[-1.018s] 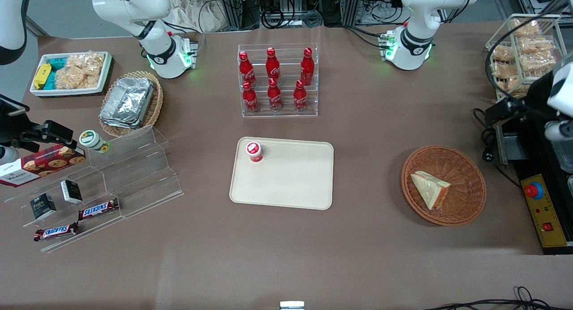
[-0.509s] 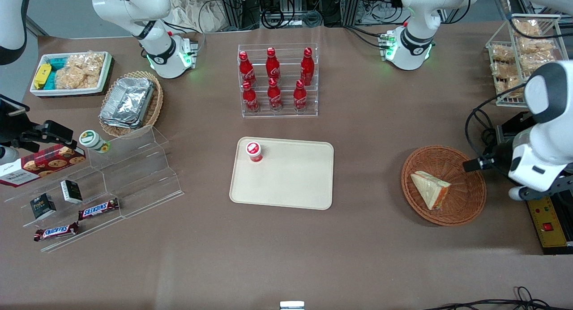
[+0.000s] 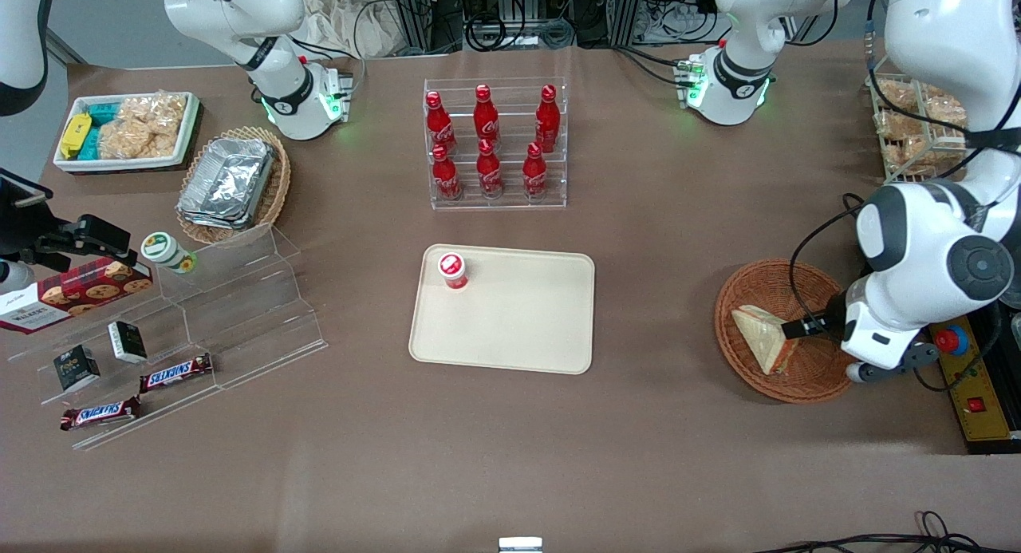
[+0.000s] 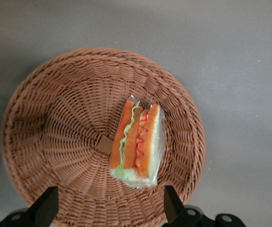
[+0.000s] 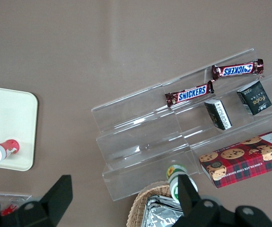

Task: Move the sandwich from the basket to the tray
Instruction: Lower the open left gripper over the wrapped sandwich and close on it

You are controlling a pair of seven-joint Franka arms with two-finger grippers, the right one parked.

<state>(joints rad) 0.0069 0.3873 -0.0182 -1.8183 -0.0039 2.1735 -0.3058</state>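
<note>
Item one, the sandwich (image 3: 764,337): we log it lying in the round wicker basket (image 3: 814,381) toward the working arm's end of the table, filling edge up in the wrist view (image 4: 138,144). Item two, the gripper (image 4: 108,207): we find it above the basket (image 4: 55,118), fingers (image 4: 46,205) spread wide, holding nothing. Item three, the tray (image 3: 526,329): mid-table, well apart, bearing one small red-capped cup (image 3: 452,270).

Brown table (image 3: 654,218), metal racks and cables (image 3: 510,10) above
</note>
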